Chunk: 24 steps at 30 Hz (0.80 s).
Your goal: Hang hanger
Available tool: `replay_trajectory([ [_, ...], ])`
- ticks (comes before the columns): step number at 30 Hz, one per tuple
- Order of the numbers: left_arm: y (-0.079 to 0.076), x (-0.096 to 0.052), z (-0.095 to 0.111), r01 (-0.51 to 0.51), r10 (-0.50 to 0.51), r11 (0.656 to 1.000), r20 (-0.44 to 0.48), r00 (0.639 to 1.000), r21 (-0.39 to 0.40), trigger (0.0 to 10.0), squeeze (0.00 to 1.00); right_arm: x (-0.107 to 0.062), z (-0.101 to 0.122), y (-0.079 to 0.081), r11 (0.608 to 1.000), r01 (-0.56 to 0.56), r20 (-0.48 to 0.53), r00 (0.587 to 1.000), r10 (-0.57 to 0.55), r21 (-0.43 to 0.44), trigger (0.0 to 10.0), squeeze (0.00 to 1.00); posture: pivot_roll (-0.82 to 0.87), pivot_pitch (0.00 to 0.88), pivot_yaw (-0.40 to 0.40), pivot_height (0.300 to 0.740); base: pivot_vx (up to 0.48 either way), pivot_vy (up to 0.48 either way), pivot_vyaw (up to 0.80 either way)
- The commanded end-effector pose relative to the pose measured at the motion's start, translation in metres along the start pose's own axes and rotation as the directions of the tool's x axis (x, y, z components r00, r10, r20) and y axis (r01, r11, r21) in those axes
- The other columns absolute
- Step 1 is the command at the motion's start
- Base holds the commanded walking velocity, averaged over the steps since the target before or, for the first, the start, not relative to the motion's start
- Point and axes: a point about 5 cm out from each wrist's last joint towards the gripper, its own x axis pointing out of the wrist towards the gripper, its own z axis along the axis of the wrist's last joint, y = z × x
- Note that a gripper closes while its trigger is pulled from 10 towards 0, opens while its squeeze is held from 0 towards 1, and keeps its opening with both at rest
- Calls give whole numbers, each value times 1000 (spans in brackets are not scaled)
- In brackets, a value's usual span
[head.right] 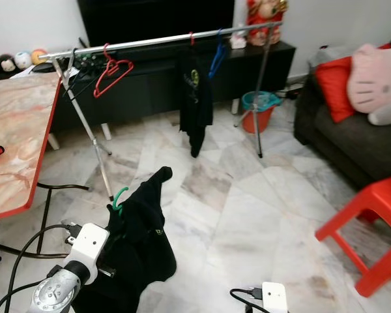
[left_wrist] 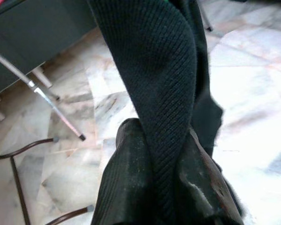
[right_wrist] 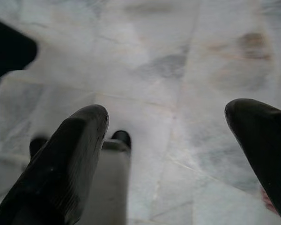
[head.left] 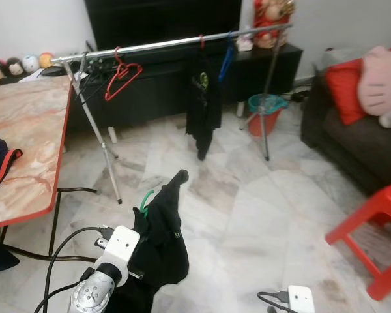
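Carrying is the step in hand: my left gripper (left_wrist: 161, 187) has its jaws clamped on a black garment (head.left: 161, 238) that hangs on a green hanger (head.left: 145, 198), held low, well short of the drying rail (head.left: 176, 43). On that rail hang a red hanger (head.left: 122, 78) and another dark garment (head.left: 202, 104). My right gripper (right_wrist: 178, 140) idles over the floor, jaws wide apart. Next, I judge, I must walk up to the rail, lift, and drop the green hook over it between the two.

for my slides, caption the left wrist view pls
Left tool clamped on a black garment above the marble floor.
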Motion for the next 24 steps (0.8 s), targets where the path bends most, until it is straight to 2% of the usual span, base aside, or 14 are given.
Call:
replay_trajectory([
  [1, 7, 1, 7, -14, 14, 1000, 26, 1000, 19, 10000, 0, 1, 4, 6, 1000, -12, 22, 1000, 12, 0, 10000, 0, 76, 0, -10, 740, -326, 0, 0],
  [9, 7, 2, 7, -14, 14, 1000, 26, 1000, 22, 10000, 0, 0, 6, 6, 1000, -12, 42, 999, 12, -3, 10000, 0, 72, 0, -13, 740, -322, 0, 0],
  [21, 6, 4, 7, -12, 12, 998, 9, 1000, 66, 10000, 0, 0, 9, 6, 1000, -3, 78, 997, 3, -1, 10000, 0, 73, 0, -15, 740, 0, 0, 0],
  [22, 6, 4, 8, -10, 9, 998, 9, 1000, 68, 10000, 0, 3, 33, 7, 1000, 6, 171, 985, -5, -4, 10000, 0, 74, 0, -14, 740, 0, 0, 0],
  [23, 6, 4, 8, -10, 9, 998, 9, 1000, 68, 10000, 0, 3, 33, 7, 1000, 6, 171, 985, -5, -4, 10000, 0, 74, 0, -14, 740, 0, 0, 0],
  [24, 5, 4, 9, -5, 4, 998, 11, 1000, 69, 10000, 0, 4, 58, 7, 1000, 13, 266, 964, -11, -7, 10000, 0, 72, 0, -14, 740, 0, 0, 0],
])
